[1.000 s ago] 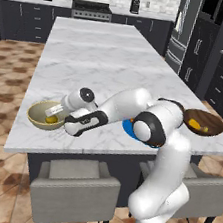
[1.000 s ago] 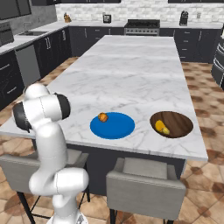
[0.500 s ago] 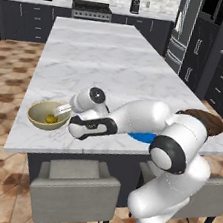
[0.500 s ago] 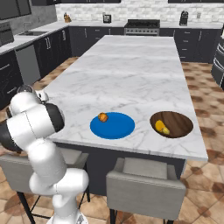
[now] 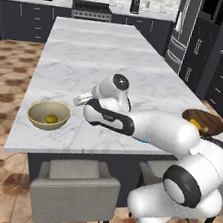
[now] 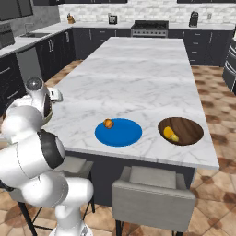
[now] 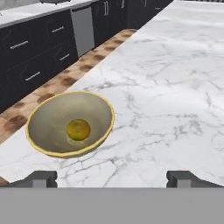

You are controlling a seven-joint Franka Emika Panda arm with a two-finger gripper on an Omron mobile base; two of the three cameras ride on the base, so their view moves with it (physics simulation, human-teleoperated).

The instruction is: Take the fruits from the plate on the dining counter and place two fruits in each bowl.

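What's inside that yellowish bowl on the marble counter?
The tan bowl holds one round yellow-green fruit, resting at the bottom. The hand view looks straight into it, so nothing else is hiding there except whatever the fruit itself covers.

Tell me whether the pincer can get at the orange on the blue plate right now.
Probably yes. The pincer is open and empty near the tan bowl, and the orange sits uncovered on the blue plate, with bare marble between them.
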